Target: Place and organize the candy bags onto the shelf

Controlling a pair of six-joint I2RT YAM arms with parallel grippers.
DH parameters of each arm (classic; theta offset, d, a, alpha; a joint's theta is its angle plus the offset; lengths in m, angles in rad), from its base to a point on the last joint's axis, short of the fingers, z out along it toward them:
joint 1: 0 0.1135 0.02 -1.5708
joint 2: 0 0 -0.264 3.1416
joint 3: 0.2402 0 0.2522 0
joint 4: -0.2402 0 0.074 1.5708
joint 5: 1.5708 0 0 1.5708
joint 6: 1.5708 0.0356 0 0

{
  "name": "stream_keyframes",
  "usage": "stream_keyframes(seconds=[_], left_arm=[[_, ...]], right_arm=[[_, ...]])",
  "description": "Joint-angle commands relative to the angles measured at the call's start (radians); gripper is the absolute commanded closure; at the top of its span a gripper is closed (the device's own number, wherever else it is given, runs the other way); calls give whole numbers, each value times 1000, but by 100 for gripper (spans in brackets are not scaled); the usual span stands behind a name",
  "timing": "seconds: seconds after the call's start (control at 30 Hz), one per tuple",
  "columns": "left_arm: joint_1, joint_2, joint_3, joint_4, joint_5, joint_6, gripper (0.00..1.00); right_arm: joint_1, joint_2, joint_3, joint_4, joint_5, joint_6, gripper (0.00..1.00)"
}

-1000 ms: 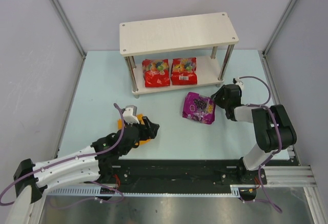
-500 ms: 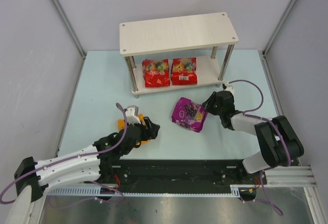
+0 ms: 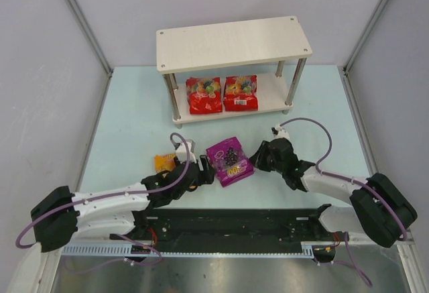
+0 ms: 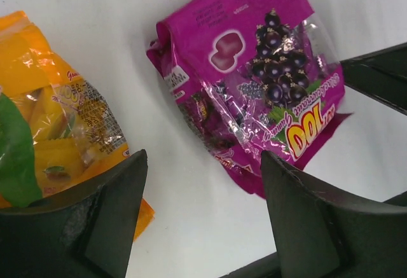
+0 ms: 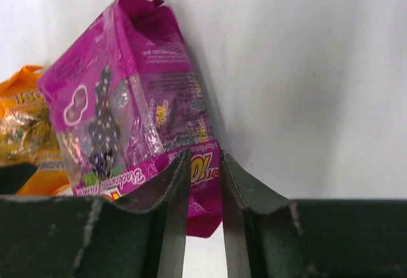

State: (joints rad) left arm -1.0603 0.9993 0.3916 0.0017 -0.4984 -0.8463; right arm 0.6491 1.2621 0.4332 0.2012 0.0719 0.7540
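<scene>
My right gripper is pinched on an end seam of the purple bag. The bag lies on the table at the centre of the top view, below the shelf. My left gripper stands with fingers wide apart at the bag's left edge, holding nothing. The orange bag lies further left, beside that gripper. The left red bag and the right red bag sit side by side on the shelf's lower board.
</scene>
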Motion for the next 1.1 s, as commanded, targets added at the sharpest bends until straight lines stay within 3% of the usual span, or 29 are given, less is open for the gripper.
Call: stream_keyframes(seconds=[0.0, 0.07, 0.2, 0.3, 0.73, 0.93, 1.07], left_arm=[[-6, 103, 65, 57, 37, 7, 23], [-6, 148, 96, 49, 41, 12, 24], [-6, 151, 113, 47, 41, 16, 25], [-6, 118, 99, 55, 35, 10, 25], [-4, 94, 81, 78, 40, -4, 27], [-4, 116, 96, 87, 46, 10, 27], [-6, 119, 101, 92, 50, 15, 27]], right_arm=[[26, -61, -14, -25, 26, 18, 71], [24, -67, -14, -26, 25, 5, 71], [21, -113, -14, -68, 51, -18, 50], [18, -162, -14, -95, 77, -42, 43], [4, -234, -14, -74, 77, -165, 37], [-54, -139, -16, 78, -170, -237, 33], [-57, -110, -22, 118, -196, -248, 32]])
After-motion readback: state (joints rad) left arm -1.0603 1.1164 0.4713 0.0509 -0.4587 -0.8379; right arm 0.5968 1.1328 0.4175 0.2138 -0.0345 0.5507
